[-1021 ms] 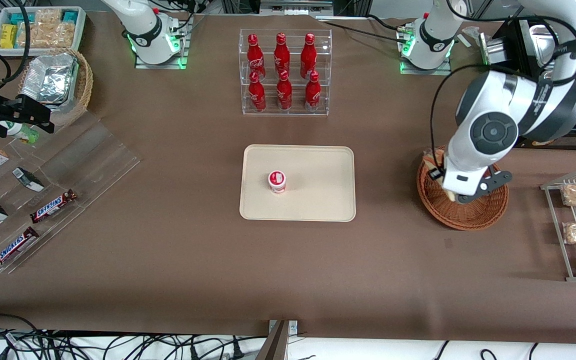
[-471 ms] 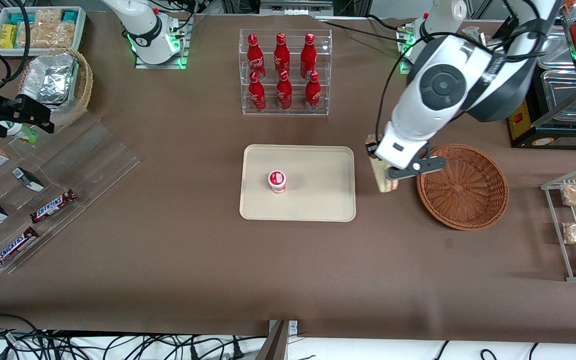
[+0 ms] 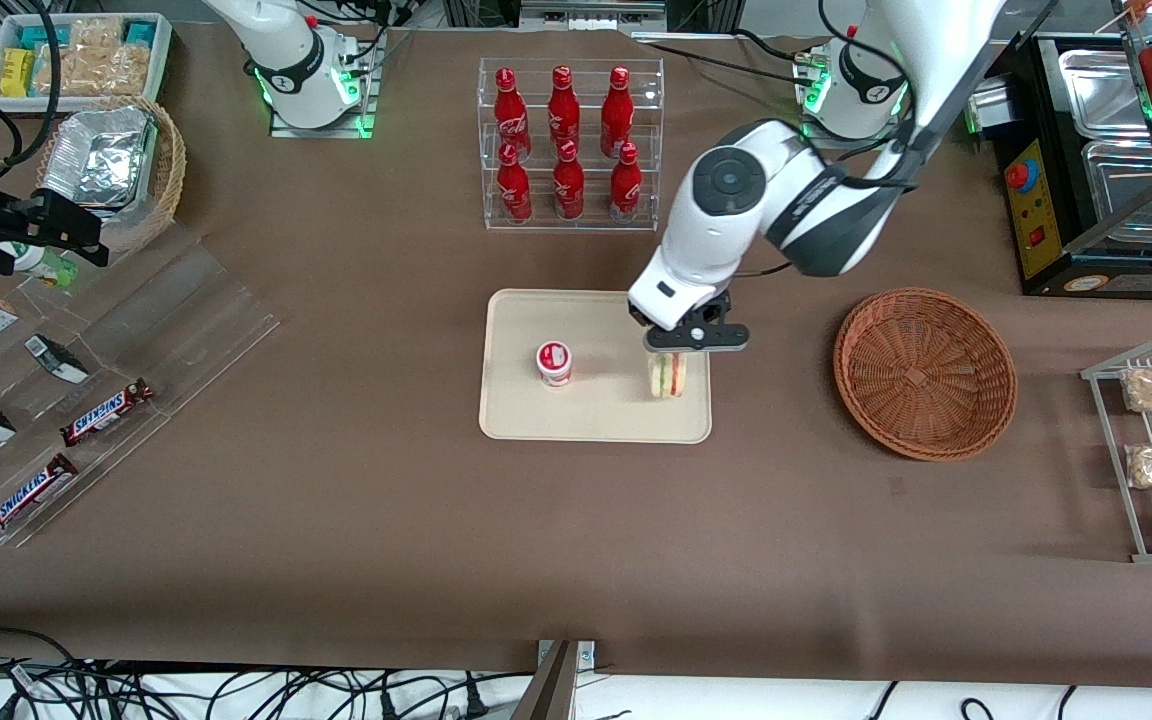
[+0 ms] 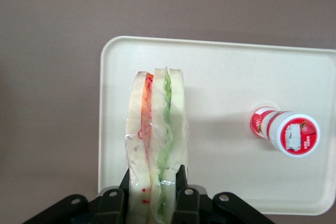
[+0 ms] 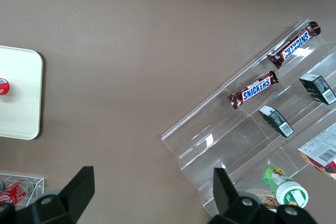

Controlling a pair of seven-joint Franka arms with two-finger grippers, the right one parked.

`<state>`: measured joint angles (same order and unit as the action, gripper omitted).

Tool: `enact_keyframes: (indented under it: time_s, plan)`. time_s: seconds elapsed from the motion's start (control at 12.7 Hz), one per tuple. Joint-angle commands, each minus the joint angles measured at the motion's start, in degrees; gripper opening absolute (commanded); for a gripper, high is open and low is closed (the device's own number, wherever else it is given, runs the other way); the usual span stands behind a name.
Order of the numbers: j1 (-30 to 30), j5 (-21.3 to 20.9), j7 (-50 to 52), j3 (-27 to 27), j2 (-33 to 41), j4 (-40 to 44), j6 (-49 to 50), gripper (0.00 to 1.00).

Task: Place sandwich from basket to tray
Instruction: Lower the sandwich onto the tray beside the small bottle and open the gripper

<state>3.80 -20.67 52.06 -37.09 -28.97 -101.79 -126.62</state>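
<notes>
The gripper (image 3: pixel 669 324) hangs over the tray (image 3: pixel 596 420), clamped on the sandwich (image 3: pixel 667 375), which it holds upright by its narrow end so that the cut face with its green, red and orange layers points away from the wrist. In the wrist view the two fingers (image 4: pixel 182 176) pinch the bread slices from either side, a grip across the layers that presumably keeps the filling from sliding out inside its clear wrap.

Seen from the front, the sandwich sits at about three o'clock from the small red-and-white cup (image 3: pixel 554 362) that stands on the tray, apart from it and close to the tray edge nearest the basket (image 3: pixel 924 373). That spot looks chosen to keep clear of the cup (the only thing on the tray). The basket, toward the working arm's end of the table, is bare wicker now, with nothing in it.

Whether the sandwich already touches the tray cannot be told from either view. The carry looks all but complete, and what remains, by this reading, is to set the wedge down, let go and lift away without tipping it.
</notes>
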Motion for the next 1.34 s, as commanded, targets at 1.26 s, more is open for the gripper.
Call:
enact_keyframes:
  time_s: [1.26]
  plan:
    - [2.96,-19.49,15.17,0.26,-8.91,0.01,-5.92,0.34]
